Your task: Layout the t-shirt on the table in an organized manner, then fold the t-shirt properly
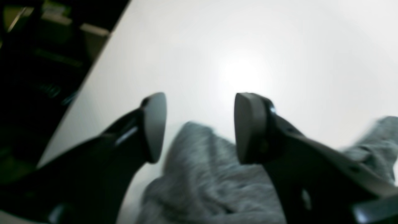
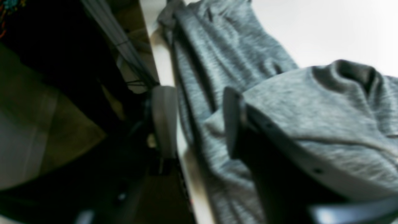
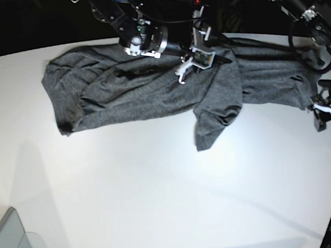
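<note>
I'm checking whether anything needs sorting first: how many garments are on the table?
1: the t-shirt, dark grey, lies spread and rumpled along the far side of the table, between both arms. Anything beneath its folds would be hidden.

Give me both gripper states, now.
Left gripper: open, holding nothing, above the t-shirt.
Right gripper: open, holding nothing, shirt fabric between its fingers at the table edge.

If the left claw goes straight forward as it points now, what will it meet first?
Probably only bare table. The left claw stands open above the t-shirt edge, and beyond that edge only white tabletop shows, though depth is unclear.
</note>
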`<state>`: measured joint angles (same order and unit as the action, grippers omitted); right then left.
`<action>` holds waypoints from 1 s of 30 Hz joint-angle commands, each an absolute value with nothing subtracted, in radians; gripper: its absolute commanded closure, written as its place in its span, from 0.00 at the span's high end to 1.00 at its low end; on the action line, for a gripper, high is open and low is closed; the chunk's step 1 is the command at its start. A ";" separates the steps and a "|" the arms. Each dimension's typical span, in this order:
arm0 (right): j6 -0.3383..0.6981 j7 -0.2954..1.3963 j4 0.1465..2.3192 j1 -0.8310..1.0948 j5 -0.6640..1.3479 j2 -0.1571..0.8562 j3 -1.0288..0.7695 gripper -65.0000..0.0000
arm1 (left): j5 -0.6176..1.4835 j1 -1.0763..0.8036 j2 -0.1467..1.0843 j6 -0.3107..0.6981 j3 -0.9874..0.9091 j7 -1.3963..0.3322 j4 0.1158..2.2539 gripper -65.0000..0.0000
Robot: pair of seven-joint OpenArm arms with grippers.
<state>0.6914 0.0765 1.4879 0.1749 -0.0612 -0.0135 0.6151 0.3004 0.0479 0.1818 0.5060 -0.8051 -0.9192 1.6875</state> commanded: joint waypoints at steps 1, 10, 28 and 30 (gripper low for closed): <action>0.698 0.041 1.523 0.183 -0.041 -0.018 0.619 0.45 | 0.308 0.062 0.197 0.510 -0.789 -0.900 1.722 0.60; 0.698 0.041 1.575 0.275 -0.039 -0.015 0.272 0.51 | 0.298 0.101 0.093 0.498 -0.460 -0.889 1.776 0.74; 0.698 0.041 1.575 0.294 -0.035 0.051 -0.116 0.51 | -0.237 0.162 -0.153 0.496 -0.105 -0.792 1.469 0.74; 0.698 0.042 1.573 0.294 -0.035 0.051 -0.125 0.51 | -0.237 0.165 -0.157 0.496 -0.105 -0.765 1.431 0.74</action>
<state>0.6872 0.0681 1.5581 0.2977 -0.0486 0.0486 -0.1204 -0.2401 0.1455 -0.1501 0.4980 -0.1066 -0.7734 1.4189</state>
